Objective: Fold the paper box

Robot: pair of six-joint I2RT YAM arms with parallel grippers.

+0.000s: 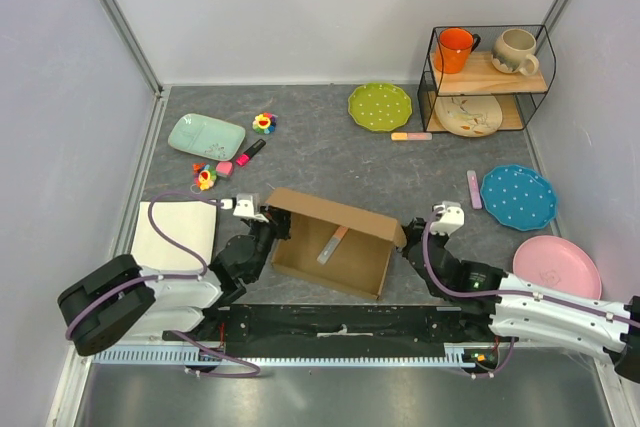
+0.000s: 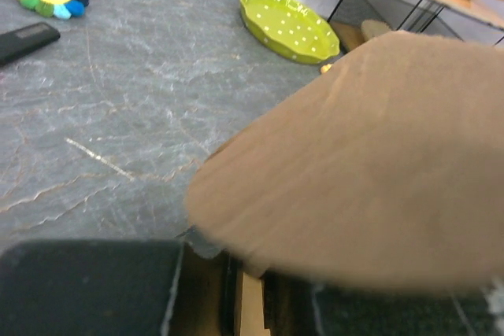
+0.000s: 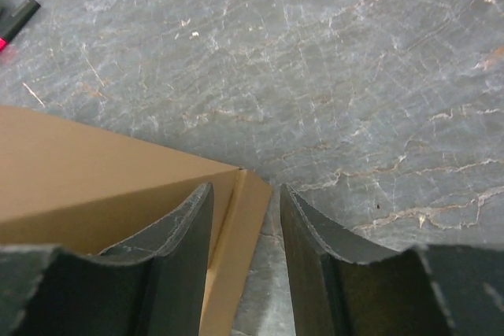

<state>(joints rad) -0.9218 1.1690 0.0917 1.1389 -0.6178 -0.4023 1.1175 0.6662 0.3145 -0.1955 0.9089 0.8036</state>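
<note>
At table point(image 1: 320, 152) centre, toward 6 o'clock, lies the paper box point(image 1: 355, 262), its tray open upward and one wall raised along its 12 o'clock side. My left gripper point(image 1: 266, 222) meets its 9 o'clock corner; a blurred flap fills that wrist view, so I cannot tell whether the fingers grip. My right gripper point(image 3: 244, 194), at 3 o'clock, has its fingers apart, with the box's corner edge showing between them.
</note>
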